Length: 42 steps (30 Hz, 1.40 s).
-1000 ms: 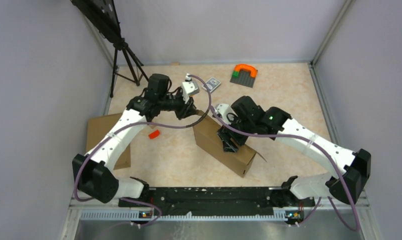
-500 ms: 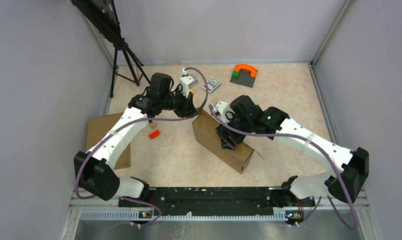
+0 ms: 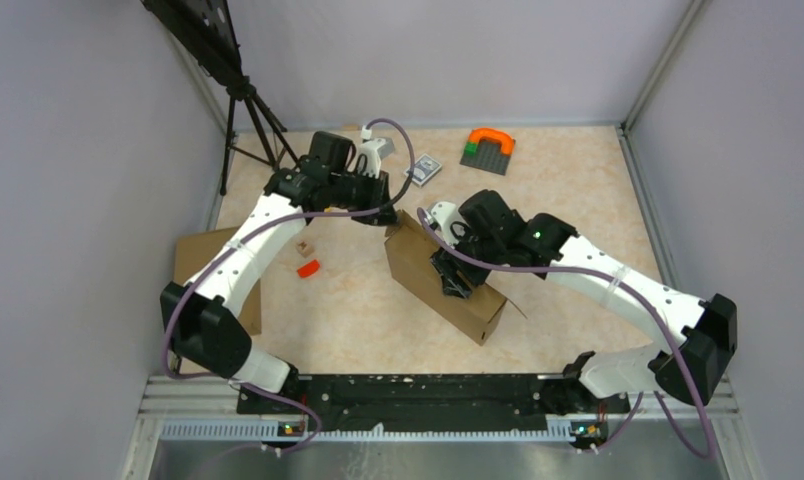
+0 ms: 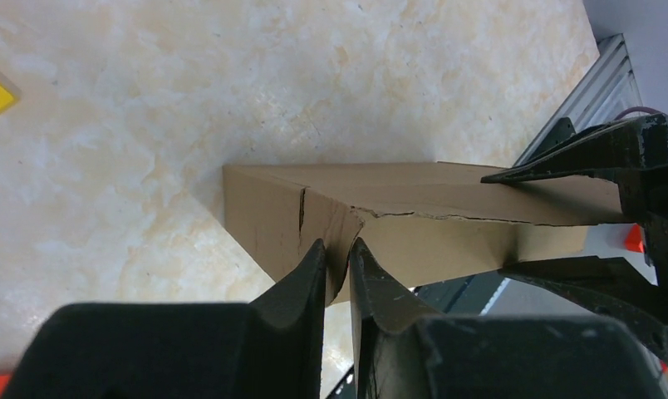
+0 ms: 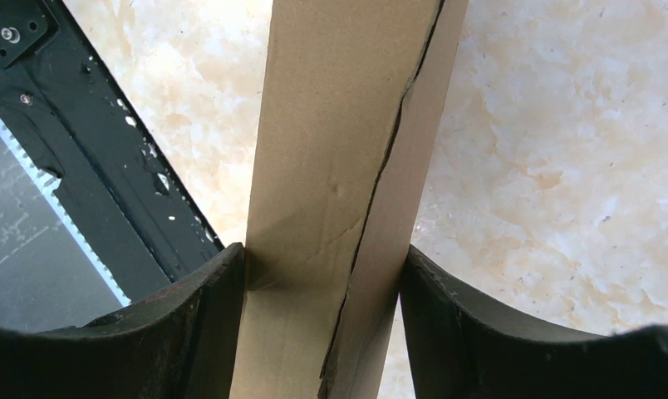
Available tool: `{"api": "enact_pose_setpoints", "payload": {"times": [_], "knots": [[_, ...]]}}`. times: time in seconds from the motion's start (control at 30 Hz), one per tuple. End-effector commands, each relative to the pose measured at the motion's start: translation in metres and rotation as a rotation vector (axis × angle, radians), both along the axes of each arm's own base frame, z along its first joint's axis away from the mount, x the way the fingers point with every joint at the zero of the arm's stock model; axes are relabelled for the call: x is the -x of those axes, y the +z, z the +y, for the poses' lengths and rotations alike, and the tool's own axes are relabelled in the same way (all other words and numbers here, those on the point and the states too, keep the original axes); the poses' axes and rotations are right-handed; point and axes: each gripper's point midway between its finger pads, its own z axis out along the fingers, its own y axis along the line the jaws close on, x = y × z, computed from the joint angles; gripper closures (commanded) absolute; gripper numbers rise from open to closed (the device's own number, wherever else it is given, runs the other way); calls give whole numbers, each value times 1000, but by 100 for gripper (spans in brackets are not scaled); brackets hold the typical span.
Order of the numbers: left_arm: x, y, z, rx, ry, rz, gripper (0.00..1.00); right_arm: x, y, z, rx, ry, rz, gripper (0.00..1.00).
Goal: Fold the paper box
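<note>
The paper box [image 3: 413, 262] is a brown cardboard box lying at an angle in the middle of the table. My right gripper [image 3: 454, 284] straddles its middle from above. In the right wrist view its two fingers press on both sides of the box [image 5: 331, 125], so the right gripper [image 5: 322, 259] is shut on it. My left gripper [image 3: 389, 214] is at the box's far end. The left wrist view shows the left gripper [image 4: 337, 249] pinching a small cardboard flap at the end of the box [image 4: 422, 208].
Another brown box [image 3: 203, 265] lies at the left wall. An orange block [image 3: 308, 268] and a small tan cube [image 3: 303, 246] lie between it and the paper box. At the back are a grey plate with an orange arch [image 3: 488, 148], a small grey card [image 3: 424, 168] and a tripod [image 3: 248, 120].
My left gripper has stayed at the box's far end and closed on the flap there. The right gripper keeps its hold; the box shifted slightly.
</note>
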Motion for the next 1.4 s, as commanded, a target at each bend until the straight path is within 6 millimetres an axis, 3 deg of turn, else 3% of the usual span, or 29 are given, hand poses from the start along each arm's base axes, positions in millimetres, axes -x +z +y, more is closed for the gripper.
{"api": "enact_pose_setpoints", "payload": {"times": [0.0, 0.37, 0.4, 0.47, 0.6, 0.73, 0.9, 1.23, 1.37], "knots": [[7, 15, -4, 34, 22, 67, 83, -7, 6, 9, -35, 19, -36, 46], [15, 6, -4, 68, 46, 93, 84, -7, 8, 11, -41, 24, -39, 46], [15, 7, -4, 70, 42, 90, 80, -7, 8, 11, -40, 26, -38, 46], [16, 7, -3, 60, 31, 72, 62, -8, 8, 11, -38, 26, -41, 46], [12, 4, 3, 40, 39, 17, 48, -9, 8, 9, -25, 24, -50, 44], [12, -6, 2, 28, 39, 46, 58, -13, 10, 7, -16, 12, -64, 29], [12, -11, 7, 4, 73, 72, 70, -15, 10, 6, 7, -9, -53, 24], [17, -2, 12, -1, 115, 59, 76, -21, 4, 2, 66, -39, -61, 27], [21, -9, 16, -10, 138, 53, 86, -20, 3, 3, 63, -32, -63, 28]]}}
